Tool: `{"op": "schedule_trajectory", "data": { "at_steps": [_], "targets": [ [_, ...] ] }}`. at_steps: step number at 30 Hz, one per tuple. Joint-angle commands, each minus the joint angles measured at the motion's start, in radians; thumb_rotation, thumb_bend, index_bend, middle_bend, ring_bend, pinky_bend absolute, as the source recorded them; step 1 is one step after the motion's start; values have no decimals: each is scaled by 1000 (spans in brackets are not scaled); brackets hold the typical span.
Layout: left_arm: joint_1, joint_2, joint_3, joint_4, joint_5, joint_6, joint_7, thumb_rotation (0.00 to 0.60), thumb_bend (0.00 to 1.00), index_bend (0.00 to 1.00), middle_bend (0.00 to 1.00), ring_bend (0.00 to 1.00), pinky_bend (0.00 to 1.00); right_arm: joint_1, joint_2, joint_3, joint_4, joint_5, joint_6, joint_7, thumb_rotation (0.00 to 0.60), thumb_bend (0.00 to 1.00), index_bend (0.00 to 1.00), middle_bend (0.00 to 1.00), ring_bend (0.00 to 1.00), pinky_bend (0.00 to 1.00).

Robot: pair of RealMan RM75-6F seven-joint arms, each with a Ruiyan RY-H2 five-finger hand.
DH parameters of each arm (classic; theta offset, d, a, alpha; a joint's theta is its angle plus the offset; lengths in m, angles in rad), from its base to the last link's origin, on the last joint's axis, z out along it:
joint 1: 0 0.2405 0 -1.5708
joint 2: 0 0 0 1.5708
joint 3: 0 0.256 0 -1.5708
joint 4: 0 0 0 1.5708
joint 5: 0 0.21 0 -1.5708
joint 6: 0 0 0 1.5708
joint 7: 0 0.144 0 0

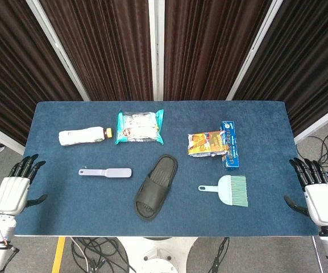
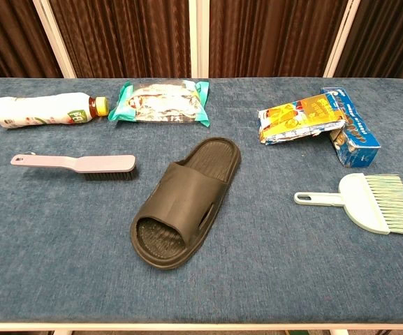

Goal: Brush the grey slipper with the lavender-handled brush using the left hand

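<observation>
A blue cloth-covered table (image 1: 55,216) carries everything, backed by dark curtains (image 1: 112,45). The grey slipper (image 1: 156,187) lies near the middle of the table, toward the front edge, its toe end pointing at the front edge and its heel angled toward the back right. The left hand (image 1: 13,190) hangs off the left edge near the front left corner, fingers spread and holding nothing; the right hand (image 1: 317,196) hangs off the right edge near the front right corner, likewise released with fingers apart. Neither touches the table's things. A teal snack bag (image 1: 139,126) lies toward the back edge, left of centre, with a white bottle (image 1: 84,135) on its side just beside it toward the left edge. A mint hand broom (image 1: 229,189) rests right of the slipper, bristles toward the right edge. An orange packet (image 1: 207,143) leans against a blue box (image 1: 230,145) toward the back right. The lavender-handled brush (image 1: 105,172) lies bristles down, left of the slipper and apart from it, its handle pointing at the left edge.
</observation>
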Motion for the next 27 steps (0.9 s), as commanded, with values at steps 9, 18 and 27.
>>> {"op": "schedule_trajectory", "data": {
  "at_steps": [9,18,27],
  "targets": [
    [-350,-38,-89,98,-158,-544,-32,600,141,328,382,293,327,8,42,22,-41,10,8,-32,600,127,23,73,0,0],
    [-500,-111,-78,128,-382,-761,141,600,143,354,411,333,393,6,33,16,-28,30,-11,-15,600,128,23,73,0,0],
    [-580,-168,-24,129,-618,-769,303,600,145,426,490,405,438,12,16,12,-2,34,-28,9,600,127,23,73,0,0]
  ]
}}
